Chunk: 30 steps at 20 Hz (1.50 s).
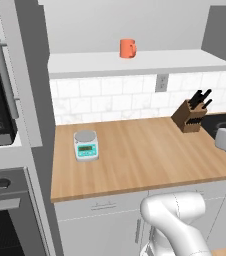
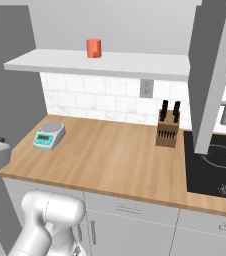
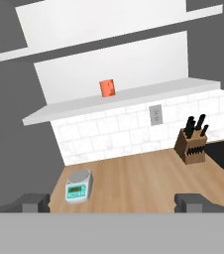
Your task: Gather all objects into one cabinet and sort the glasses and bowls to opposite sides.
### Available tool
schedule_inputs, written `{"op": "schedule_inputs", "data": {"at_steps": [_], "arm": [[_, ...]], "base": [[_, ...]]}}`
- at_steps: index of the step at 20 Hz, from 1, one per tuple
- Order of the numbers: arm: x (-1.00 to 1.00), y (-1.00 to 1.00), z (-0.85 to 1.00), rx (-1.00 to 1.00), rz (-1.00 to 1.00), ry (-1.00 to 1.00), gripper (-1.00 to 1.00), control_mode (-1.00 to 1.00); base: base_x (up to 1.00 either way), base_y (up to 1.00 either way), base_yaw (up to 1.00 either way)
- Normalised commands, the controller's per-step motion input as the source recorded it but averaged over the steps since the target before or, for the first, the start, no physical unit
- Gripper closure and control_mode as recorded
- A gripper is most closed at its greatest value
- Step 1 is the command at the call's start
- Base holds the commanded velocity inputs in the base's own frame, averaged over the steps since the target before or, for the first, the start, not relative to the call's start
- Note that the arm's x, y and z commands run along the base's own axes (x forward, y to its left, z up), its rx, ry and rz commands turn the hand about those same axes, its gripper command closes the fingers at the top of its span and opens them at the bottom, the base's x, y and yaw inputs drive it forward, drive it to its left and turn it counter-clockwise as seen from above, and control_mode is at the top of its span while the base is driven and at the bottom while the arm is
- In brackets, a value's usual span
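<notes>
You see the black glass hob (image 2: 212, 167) cut off by the right edge, the dark wall oven (image 1: 5, 220) cropped at the left, and the small teal-faced kitchen scale's (image 3: 79, 187) display too small to read.

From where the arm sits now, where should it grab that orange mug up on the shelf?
Grip the orange mug across its upright cylindrical body, coming in level from the open front of the shelf board. Its handle points right in the left base view, so close the fingers clear of it.
</notes>
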Motion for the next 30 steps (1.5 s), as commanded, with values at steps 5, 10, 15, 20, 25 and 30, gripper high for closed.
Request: {"op": "schedule_inputs", "data": {"at_steps": [5, 10, 15, 20, 25, 30], "arm": [[0.00, 0.00, 0.00, 0.00, 0.00, 0.00, -1.00, 1.00], [0.00, 0.00, 0.00, 0.00, 0.00, 0.00, -1.00, 1.00], [0.07, 0.03, 0.47, -0.02, -0.03, 0.00, -1.00, -1.00], [0.02, 0.00, 1.00, -0.04, -0.05, 0.00, -1.00, -1.00], [0.74, -0.23, 0.44, 0.01, -0.04, 0.00, -1.00, -1.00], [0.78, -0.19, -0.06, 0.07, 0.03, 0.02, -1.00, -1.00]], "base": [[0.00, 0.00, 0.00], [0.00, 0.00, 0.00], [0.00, 0.00, 0.00], [0.00, 0.00, 0.00], [0.00, 0.00, 0.00], [0.00, 0.00, 0.00]]}}
